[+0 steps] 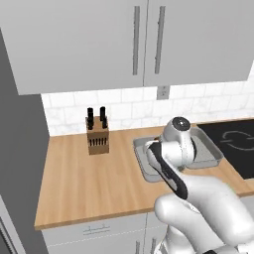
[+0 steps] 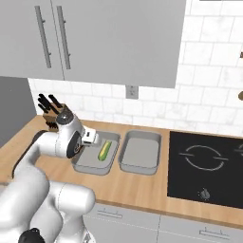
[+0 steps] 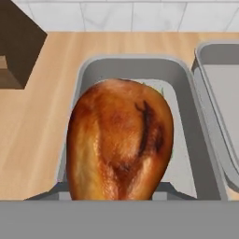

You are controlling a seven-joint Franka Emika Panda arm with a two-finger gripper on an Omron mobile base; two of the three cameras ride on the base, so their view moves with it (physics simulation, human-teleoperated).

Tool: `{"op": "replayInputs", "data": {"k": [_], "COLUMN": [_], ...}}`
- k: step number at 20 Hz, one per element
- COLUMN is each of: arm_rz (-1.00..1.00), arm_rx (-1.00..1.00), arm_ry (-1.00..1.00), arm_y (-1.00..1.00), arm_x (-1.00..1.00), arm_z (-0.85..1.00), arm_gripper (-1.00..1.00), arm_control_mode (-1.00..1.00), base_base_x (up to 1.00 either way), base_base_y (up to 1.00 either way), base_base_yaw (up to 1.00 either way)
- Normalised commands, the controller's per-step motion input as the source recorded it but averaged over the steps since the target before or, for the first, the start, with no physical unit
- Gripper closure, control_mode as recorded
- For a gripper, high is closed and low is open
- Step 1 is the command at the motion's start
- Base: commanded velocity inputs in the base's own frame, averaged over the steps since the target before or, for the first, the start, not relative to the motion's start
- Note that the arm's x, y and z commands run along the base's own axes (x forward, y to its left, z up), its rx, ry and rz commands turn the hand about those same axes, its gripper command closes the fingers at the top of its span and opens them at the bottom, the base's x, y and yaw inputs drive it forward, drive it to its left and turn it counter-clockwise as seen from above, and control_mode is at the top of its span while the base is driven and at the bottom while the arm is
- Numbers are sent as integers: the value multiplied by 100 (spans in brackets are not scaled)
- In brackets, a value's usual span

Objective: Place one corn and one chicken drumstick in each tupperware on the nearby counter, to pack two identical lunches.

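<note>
Wooden counter [image 1: 89,183] bears two tupperwares; gripper [image 2: 92,138] clamps chicken drumstick [image 3: 119,140] above left tupperware [image 3: 186,135].

Glossy golden-brown chicken drumstick [image 3: 119,140], yellow-green corn [image 2: 105,150], grey tupperware [image 2: 140,153], light-brown wood-grain counter [image 1: 94,183].

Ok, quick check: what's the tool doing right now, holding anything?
Tool: closed on a chicken drumstick, held above the left tupperware that already has a corn in it.
</note>
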Motion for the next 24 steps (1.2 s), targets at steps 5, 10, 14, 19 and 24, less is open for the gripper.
{"op": "replayInputs", "data": {"k": [5,10,14,19,24], "arm_rz": [0,0,0,0,0], "arm_rx": [0,0,0,0,0], "arm_ry": [0,2,7,2,10], "arm_y": [-10,0,3,0,0], "arm_x": [96,45,3,0,8], "arm_z": [-37,-39,-7,0,7], "arm_gripper": [100,100,-100,-100,-100], "arm_control_mode": [-100,-100,-100,-100,-100], "base_base_x": [0,0,0,0,0], "base_base_y": [0,0,0,0,0], "base_base_yaw": [0,0,0,0,0]}}
